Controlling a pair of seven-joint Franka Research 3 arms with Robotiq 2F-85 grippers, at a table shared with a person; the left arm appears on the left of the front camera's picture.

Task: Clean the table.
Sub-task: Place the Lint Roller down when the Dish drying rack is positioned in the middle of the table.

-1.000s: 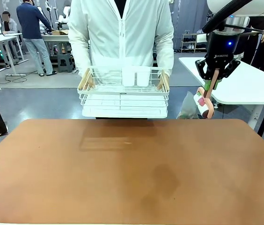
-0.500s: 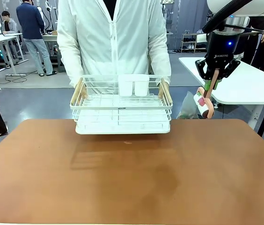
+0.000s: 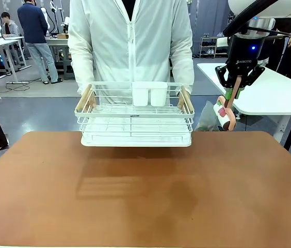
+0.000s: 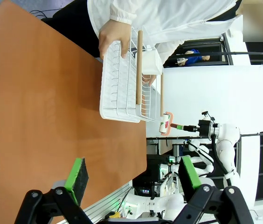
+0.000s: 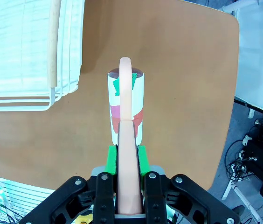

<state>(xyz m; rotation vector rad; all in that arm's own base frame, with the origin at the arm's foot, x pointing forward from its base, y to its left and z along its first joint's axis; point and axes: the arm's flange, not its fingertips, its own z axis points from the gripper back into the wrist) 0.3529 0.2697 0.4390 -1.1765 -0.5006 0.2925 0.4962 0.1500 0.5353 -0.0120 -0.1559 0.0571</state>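
We note the left gripper (image 4: 134,175), black with green pads, rising from 6 o'clock, jaws standing wide apart with nothing between them. The large reddish-brown matte table (image 4: 43,116) spreads from 9 o'clock toward centre, its top bare and smooth. At 12 o'clock a person in a white jacket (image 4: 169,18) holds a white wire rack with wooden handles (image 4: 124,84) above the table's far edge; one hand (image 4: 113,39) grips its end. At 3 o'clock we see the other white arm (image 4: 220,142), carrying a pink-handled roller with a patterned sleeve (image 4: 165,123), just beside the rack's corner.
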